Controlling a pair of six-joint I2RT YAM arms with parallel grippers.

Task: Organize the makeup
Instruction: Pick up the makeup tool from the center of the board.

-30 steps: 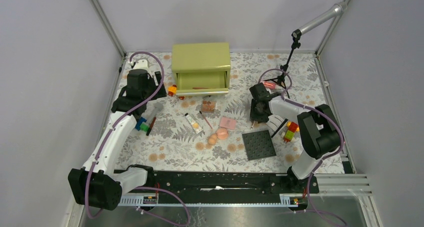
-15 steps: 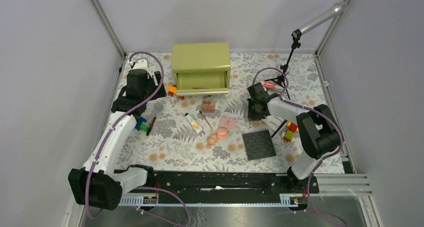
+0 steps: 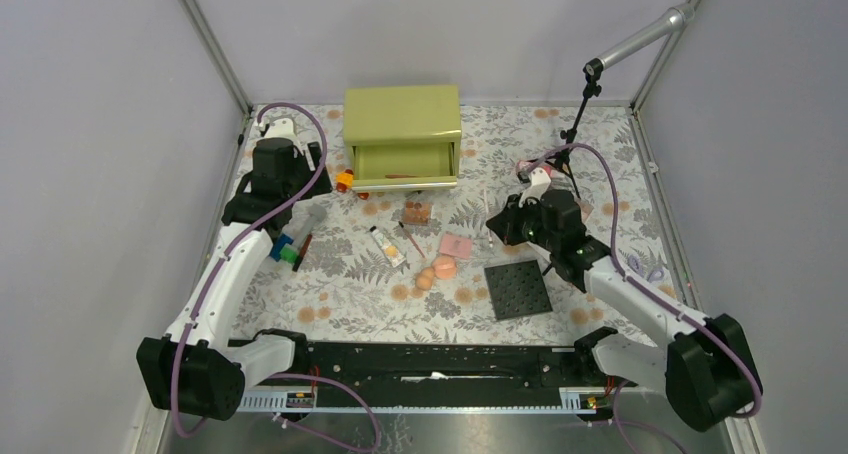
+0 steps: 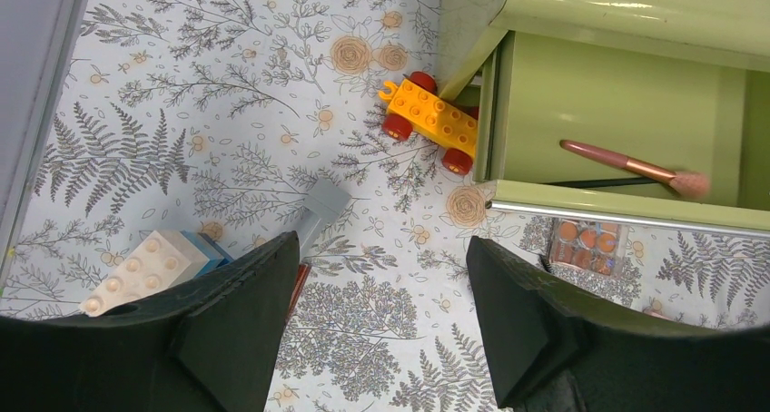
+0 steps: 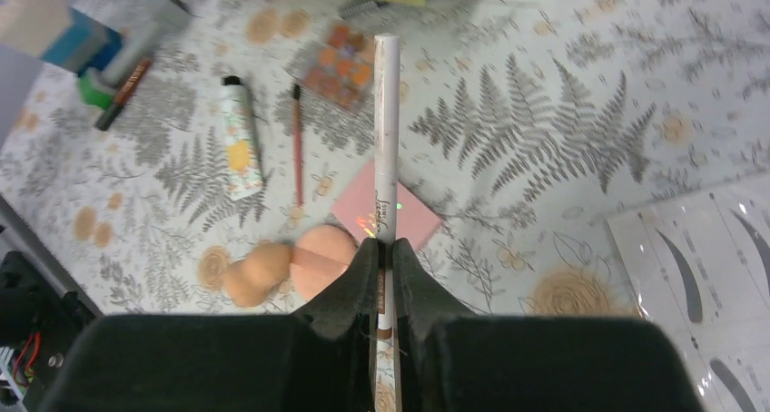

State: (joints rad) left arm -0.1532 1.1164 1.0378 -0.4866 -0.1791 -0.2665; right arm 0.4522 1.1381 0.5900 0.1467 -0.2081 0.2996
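"Fern-printed tablecloth (image 3: 350, 284) all round. What has the right gripper (image 5: 386, 249) got?"

"Its jaws are pinched tight on a white pencil (image 5: 388, 112), which pokes straight out ahead. The pink compact (image 5: 416, 214) lies underneath."

"Which step is this?"

"Carrying it, I'd judge. Next it should reach to the open green drawer (image 3: 405, 162), well ahead, and let go. The left gripper (image 4: 381, 249) is spread wide and empty."

— What can't you read from there?
— On my right wrist view, the near end of the pencil (image 5: 388, 140) disappears between the right fingers (image 5: 352, 296), and a block (image 5: 50, 22) in the top corner is blurred and cropped.
— Left wrist?
— My left finger (image 4: 227, 339) covers part of the white block (image 4: 150, 265); the drawer (image 4: 545, 94) runs off-frame.
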